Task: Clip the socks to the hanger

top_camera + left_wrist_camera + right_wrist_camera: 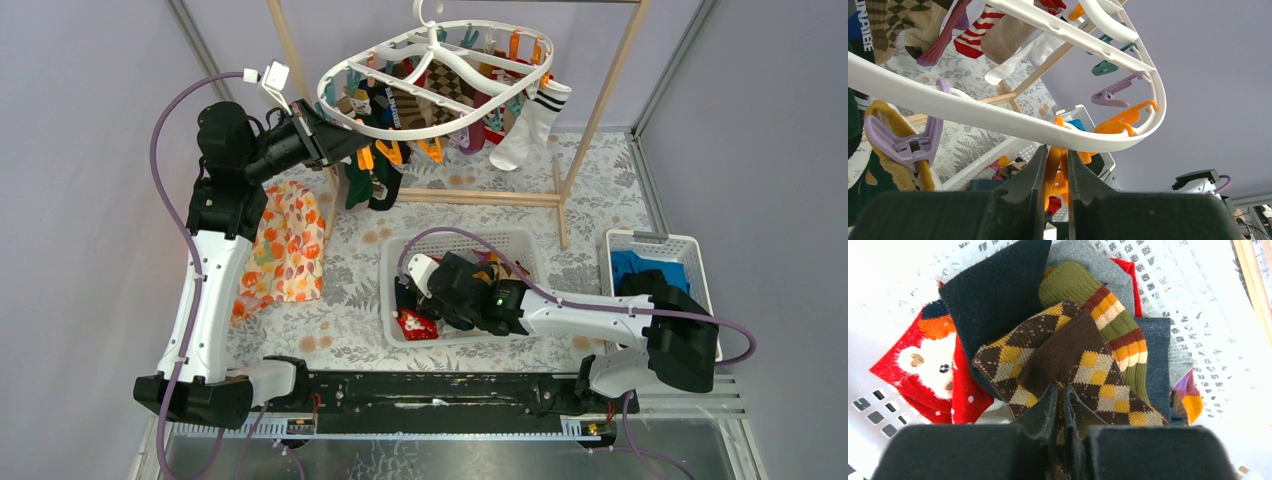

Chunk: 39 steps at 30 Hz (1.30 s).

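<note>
Lower centre, the right gripper (1060, 407) pinches a brown argyle sock (1083, 365) in the white plastic basket (1198, 315), perhaps by a thin fold that could slip on lifting. The left gripper (1055, 152) squeezes an orange plastic clip (1055, 180) under the white oval hanger (998, 117).

Walls of white basket (388, 285) box in right gripper (1060, 392); socks (998, 300) heaped beneath. Rim of hanger (998, 112), dangling clips (1113, 92) crowd left gripper (1055, 155). Open passage over tablecloth (590, 215) between basket and wooden rack (605, 92).

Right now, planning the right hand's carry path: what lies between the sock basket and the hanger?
In the top view, the wooden rack's bottom bar crosses between basket and hanger; otherwise only flowered tablecloth.
</note>
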{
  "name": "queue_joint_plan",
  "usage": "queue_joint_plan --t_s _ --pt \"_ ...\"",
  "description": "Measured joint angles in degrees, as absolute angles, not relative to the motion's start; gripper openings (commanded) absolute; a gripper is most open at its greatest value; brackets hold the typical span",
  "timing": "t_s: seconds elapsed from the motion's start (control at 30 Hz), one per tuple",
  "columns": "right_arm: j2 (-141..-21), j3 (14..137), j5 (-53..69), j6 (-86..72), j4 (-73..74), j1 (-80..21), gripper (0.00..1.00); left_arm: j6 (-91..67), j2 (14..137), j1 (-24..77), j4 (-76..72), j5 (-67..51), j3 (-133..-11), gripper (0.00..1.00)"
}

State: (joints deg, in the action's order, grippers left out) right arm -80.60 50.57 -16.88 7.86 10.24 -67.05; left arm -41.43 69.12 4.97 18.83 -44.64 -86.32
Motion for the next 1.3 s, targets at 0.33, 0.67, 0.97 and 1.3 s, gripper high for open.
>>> queue_joint_plan --t_s 0.33,0.67,0.97,1.3 --pt "-70.7 47.5 -17.4 6.1 6.7 -66.9 0.06 -41.5 69.1 4.8 18.8 -44.8 -86.3 0.06" --pt "-69.3 44.9 -15.4 2.6 5.2 -66.5 0.00 -41.5 69.1 4.8 18.8 -44.8 -86.3 0.06" --pt "-62.5 42.8 -8.1 -8.3 -5.5 -62.9 0.00 -41.5 69.1 4.8 18.8 -45.0 -86.3 0.06" --pt "-66.2 46.1 -8.9 -20.7 -27.5 -59.3 0.00 -42.9 68.9 4.8 17.3 -45.9 -86.1 0.06"
